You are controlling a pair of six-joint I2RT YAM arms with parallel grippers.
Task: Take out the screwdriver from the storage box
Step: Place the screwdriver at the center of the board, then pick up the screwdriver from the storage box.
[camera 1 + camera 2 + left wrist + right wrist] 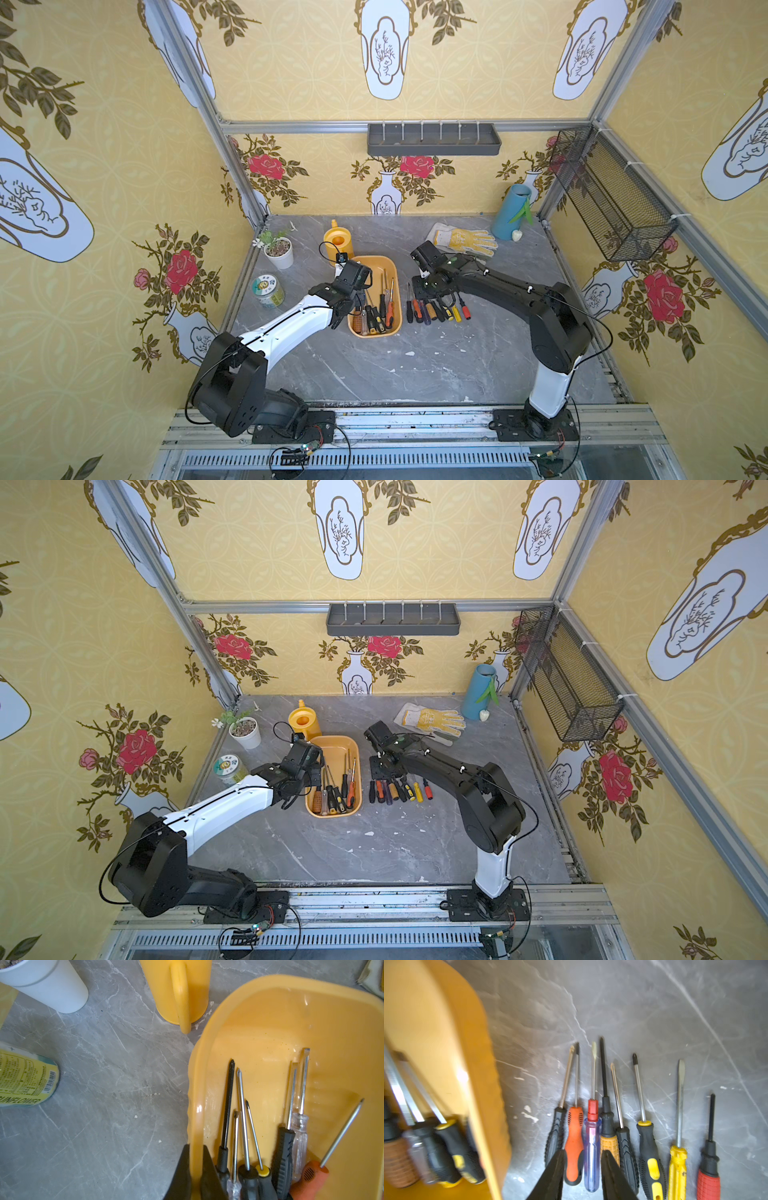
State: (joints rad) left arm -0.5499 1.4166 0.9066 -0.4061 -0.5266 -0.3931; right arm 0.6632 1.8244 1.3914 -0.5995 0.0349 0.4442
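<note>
Left end effector [196, 1151] is pressed together on the left long wall of the storage box [374, 266], one finger outside the rim and one inside, at the lower middle of the left wrist view; it looks to be steadying the tub. The right end effector [582, 1153] stands spread and empty at the bottom of the right wrist view. It hovers just above the handles of a row [436, 309] of eight screwdrivers laid side by side on the surface [415, 365], with an orange handle [574, 1147] and a clear purple handle [592, 1153] showing between its fingers. In both top views the box lies a little left of centre, with the row just to its right and apart from it. Several screwdrivers [376, 309] still lie in the box, handles bunched at its lower end. I judge the task part done and the right arm between picks. The next move calls for it to rise clear of the row, cross left over the rim and come down spread on one handle. The orange-handled screwdriver [309, 1176] at the right edge of the bunch looks least crowded, but its neighbours lie close against it, so a narrow, well-aligned pinch is needed.
</note>
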